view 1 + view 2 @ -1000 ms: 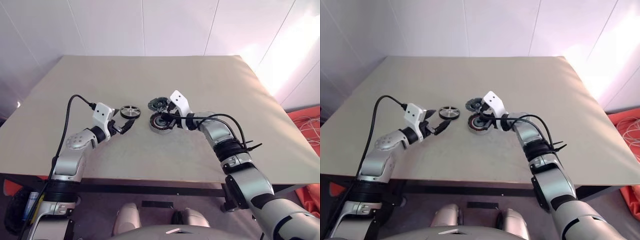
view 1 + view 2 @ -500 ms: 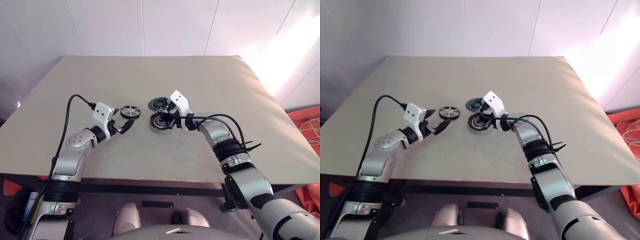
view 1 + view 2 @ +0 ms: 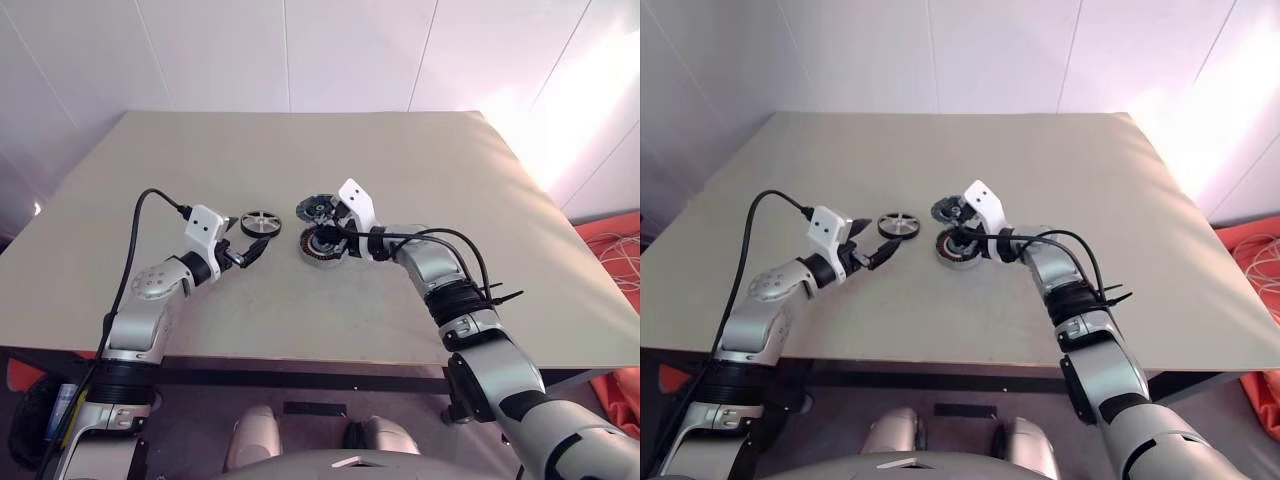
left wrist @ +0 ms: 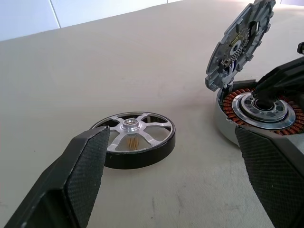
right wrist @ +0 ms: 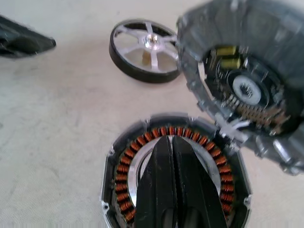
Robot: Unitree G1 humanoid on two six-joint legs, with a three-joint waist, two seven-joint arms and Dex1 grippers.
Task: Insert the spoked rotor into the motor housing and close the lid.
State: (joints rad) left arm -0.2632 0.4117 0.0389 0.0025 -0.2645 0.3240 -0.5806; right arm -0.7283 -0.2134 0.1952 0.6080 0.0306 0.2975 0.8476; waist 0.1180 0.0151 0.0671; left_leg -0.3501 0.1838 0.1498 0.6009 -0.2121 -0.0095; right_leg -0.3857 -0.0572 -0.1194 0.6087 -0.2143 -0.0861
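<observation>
Now we see our left gripper (image 4: 171,175) with its two black fingers spread wide, holding nothing and touching nothing. The small open spoked rotor (image 4: 135,139), silvery spokes inside a dark rim, lies flat on the beige table (image 3: 400,170) just beyond and between those fingertips, slightly toward the left finger. Our right gripper (image 5: 172,156) has its fingers pressed together, tips resting over the silver hub of the round grey motor housing (image 3: 322,245) with its ring of copper-brown windings. The dark grey ribbed lid (image 4: 241,40) stands tilted up at the housing's far edge, its inner face with small parts turned toward us. Rotor and housing sit near each other with a strip of bare table between them, rotor to the left. Both lie around mid-table, well away from every edge, with open surface on all sides.
</observation>
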